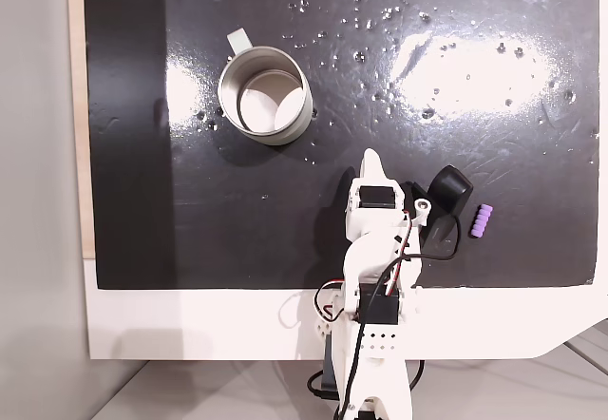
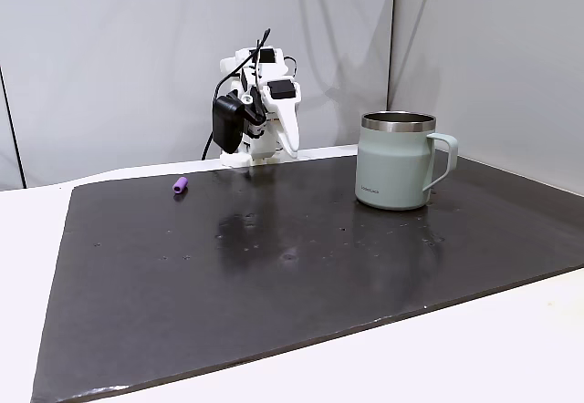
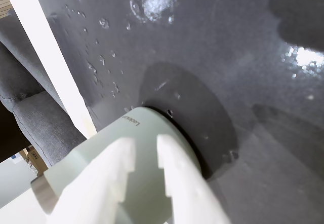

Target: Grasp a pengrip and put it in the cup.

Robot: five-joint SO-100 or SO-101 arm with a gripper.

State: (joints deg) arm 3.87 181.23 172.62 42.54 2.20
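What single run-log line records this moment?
phase: before grasp | gripper: empty, shut, raised | pengrip: on mat, right of arm in a fixed view | cup: upright, empty

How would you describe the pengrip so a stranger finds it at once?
In a fixed view from above, look at the dark mat, near its lower right edge, right of the arm. The pengrip lies there: a tiny light-purple ribbed cylinder, far smaller than the pale cup.

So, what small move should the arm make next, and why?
Probably swing the claw toward the pengrip and lower it there. The claw holds nothing, with its fingers shut, and in the wrist view it points at the cup. The pengrip lies alone on the dark mat, to the arm's right in the top-down fixed view, far from the cup.
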